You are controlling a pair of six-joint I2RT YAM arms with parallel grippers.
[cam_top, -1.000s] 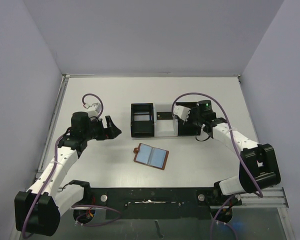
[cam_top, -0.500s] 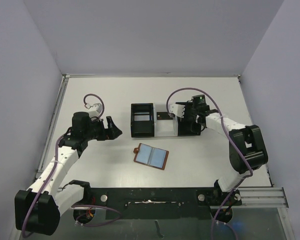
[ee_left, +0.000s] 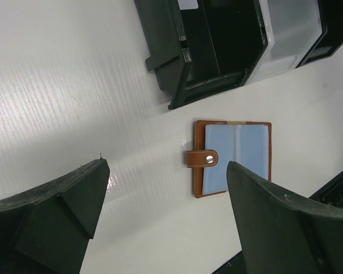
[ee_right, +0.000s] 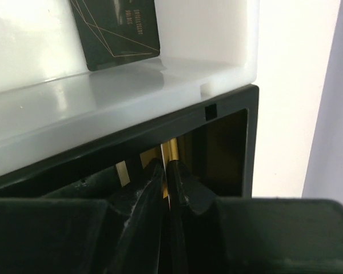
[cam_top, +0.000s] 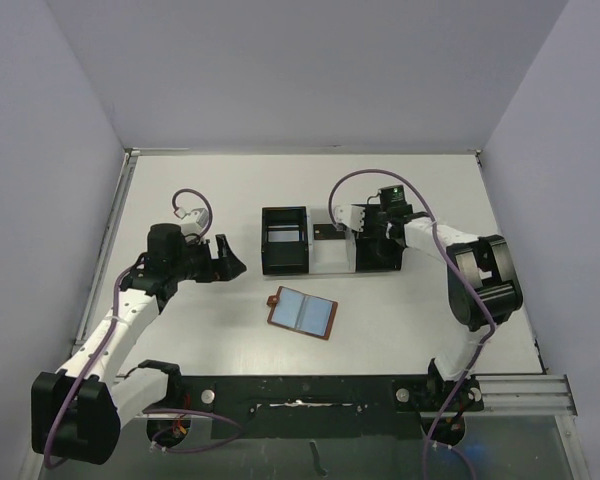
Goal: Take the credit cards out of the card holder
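The card holder (cam_top: 302,313) lies open on the table, reddish-brown with blue-grey pockets up and its snap tab (ee_left: 202,158) pointing left. My left gripper (cam_top: 227,260) hovers open to the left of it, and the card holder (ee_left: 234,157) shows between the wide fingers (ee_left: 166,165). My right gripper (cam_top: 377,240) reaches down into the right black compartment of the tray. Its jaws (ee_right: 167,165) are pinched on the edge of a gold credit card (ee_right: 172,149) standing upright. More gold card edges (ee_right: 121,170) stand beside it in that compartment.
The three-compartment tray (cam_top: 285,240) stands behind the card holder, with black end bins and a white middle bin (ee_right: 131,97). A small black card (ee_right: 115,28) lies in the white bin. The arm bases and a black rail run along the near edge.
The right arm has swung left and folded in over the tray, bringing its gripper down into the right black compartment. The left arm and card holder have stayed put.
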